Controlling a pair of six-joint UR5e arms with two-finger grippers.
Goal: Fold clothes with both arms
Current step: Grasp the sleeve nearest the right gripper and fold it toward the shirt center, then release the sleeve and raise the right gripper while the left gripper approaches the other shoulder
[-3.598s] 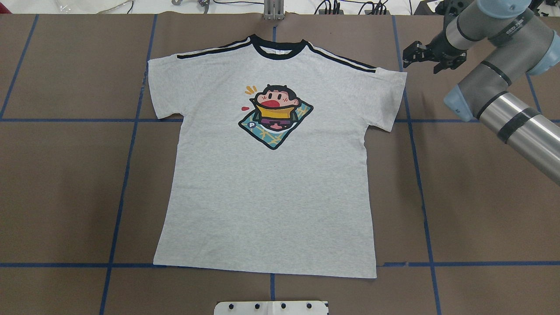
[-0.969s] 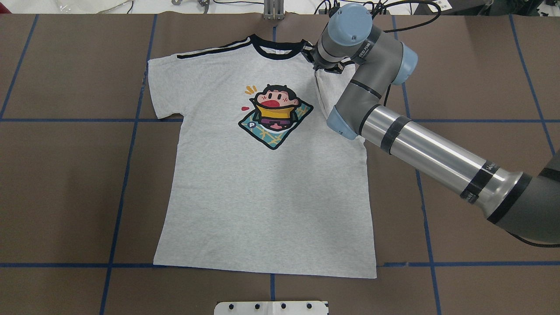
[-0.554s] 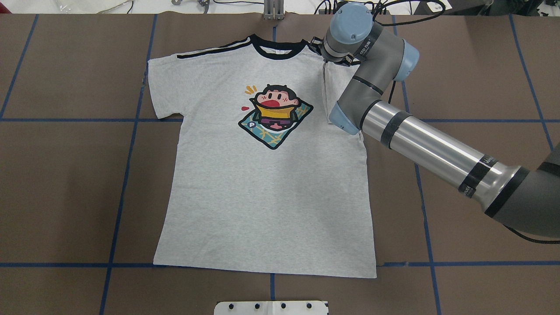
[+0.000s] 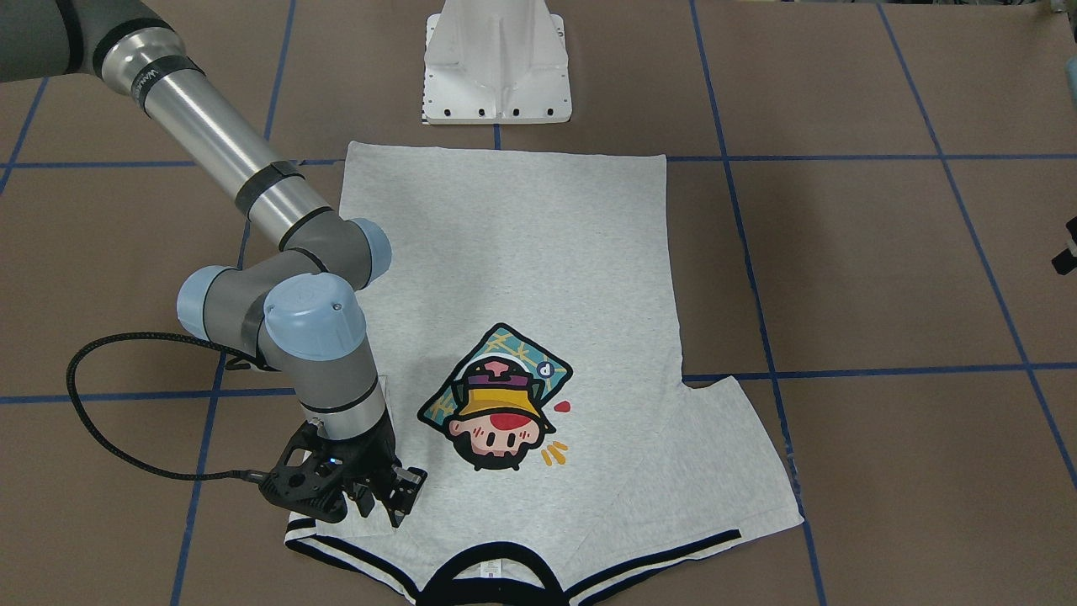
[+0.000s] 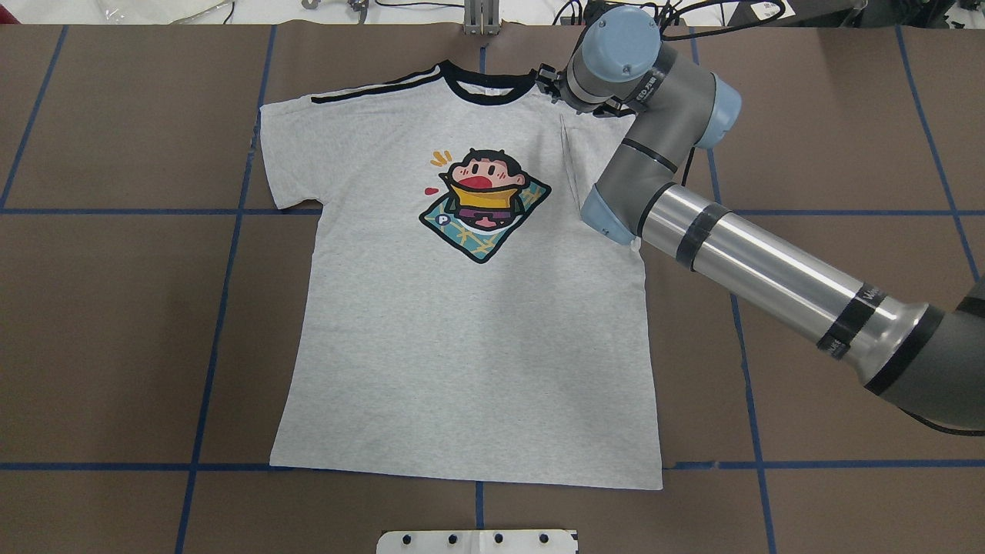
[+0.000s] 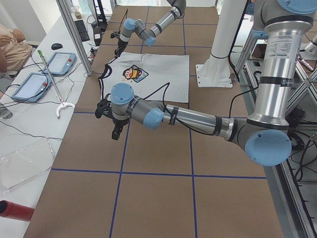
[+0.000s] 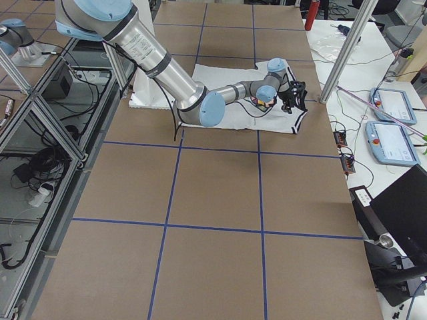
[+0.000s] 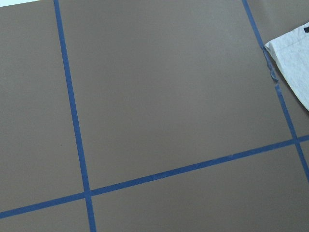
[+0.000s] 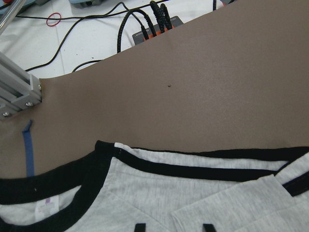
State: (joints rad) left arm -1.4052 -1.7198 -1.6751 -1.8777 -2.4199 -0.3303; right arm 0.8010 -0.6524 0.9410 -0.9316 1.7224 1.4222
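The grey T-shirt [image 5: 477,346] lies flat, print up, collar toward the table's far edge. Its right sleeve [image 5: 579,158] is folded inward onto the chest, under my right arm. My right gripper [image 4: 383,505] hovers low over that shoulder beside the collar [image 9: 58,186]. It is open; in the right wrist view both fingertips [image 9: 139,226] stand apart over the grey cloth. My left gripper [image 6: 115,131] hangs over bare table beyond the shirt's left sleeve [image 8: 294,63]. It is open.
A white pedestal [image 4: 496,67] stands at the shirt's hem side. Blue tape lines [image 5: 223,308] grid the brown table. Cables and a metal bracket [image 5: 481,19] line the far edge. Beyond it a side bench [image 6: 44,79] holds tablets, where a person sits.
The right arm swung in from the table's right and brought the right sleeve over onto the chest. In the last second the raised fold has dropped flatter and the wrist has shifted slightly left.
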